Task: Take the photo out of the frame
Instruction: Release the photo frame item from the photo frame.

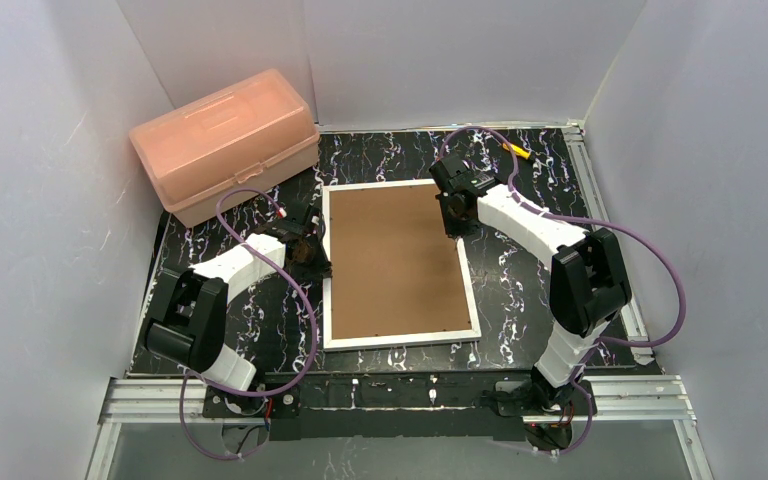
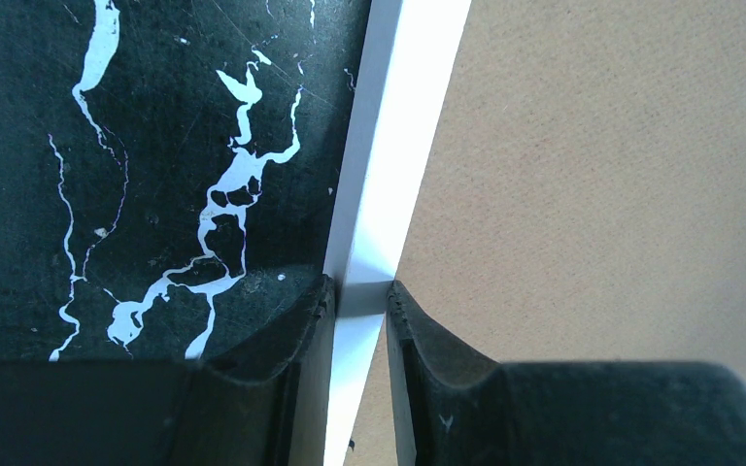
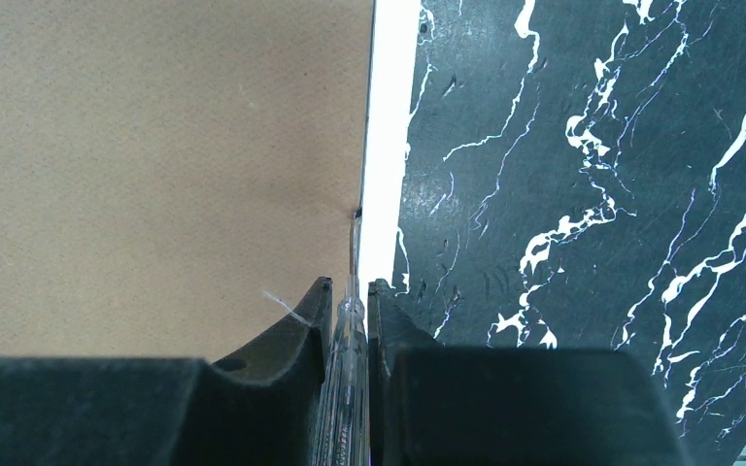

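Looking from above, you see the frame [image 1: 395,265] lying flat, brown back [image 1: 390,240] up, mid-way across the black marbled tabletop [image 1: 520,290], with a pink box [image 1: 225,140] at the far left. Your left tool [image 1: 312,255] sits at the frame's left edge, and your right tool [image 1: 452,215] is near its far right corner.

On the left wrist view, the left tool [image 2: 362,291] is clenched on the frame's white border [image 2: 398,116], one finger on the tabletop side and the other over the brown back.

On the right wrist view, the right tool [image 3: 350,286] grips a thin clear stick [image 3: 347,330] whose tip reaches the seam between back and border.
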Tool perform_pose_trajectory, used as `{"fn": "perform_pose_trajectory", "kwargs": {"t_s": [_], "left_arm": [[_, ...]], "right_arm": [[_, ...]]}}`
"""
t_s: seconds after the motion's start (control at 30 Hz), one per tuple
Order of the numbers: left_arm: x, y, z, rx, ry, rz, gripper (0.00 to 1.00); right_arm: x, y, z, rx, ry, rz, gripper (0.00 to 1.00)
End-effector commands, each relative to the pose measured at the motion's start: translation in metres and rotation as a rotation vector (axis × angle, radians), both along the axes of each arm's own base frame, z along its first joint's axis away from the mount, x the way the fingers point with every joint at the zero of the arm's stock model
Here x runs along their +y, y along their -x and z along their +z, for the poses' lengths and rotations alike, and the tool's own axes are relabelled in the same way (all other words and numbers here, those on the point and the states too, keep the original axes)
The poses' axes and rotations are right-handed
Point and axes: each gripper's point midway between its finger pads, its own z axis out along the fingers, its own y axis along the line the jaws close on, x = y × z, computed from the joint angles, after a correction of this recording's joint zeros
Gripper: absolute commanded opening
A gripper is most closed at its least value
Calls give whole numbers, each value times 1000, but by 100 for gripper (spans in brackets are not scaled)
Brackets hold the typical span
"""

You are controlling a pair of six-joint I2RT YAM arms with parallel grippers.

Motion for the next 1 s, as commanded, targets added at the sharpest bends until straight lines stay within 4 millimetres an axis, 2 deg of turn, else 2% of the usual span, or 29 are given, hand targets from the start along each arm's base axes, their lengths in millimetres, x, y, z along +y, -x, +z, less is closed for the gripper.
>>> {"fn": "perform_pose_trajectory", "kwargs": {"t_s": [0.0,0.67,0.73,0.97], "left_arm": [[29,18,-7,67,-126,20,0],[33,18,-7,66,-151,28,0],[33,17,-6,67,-148,28,0],[30,17,-5,63,-132,24,0]], "right_arm": [[-14,-5,1,-13,70,-28,1],[-39,-2,-1,-16,207,-72,1],[-38,-3,1,-16,199,-70,1],[-16,-1,25,-42,56,-6,1]]}}
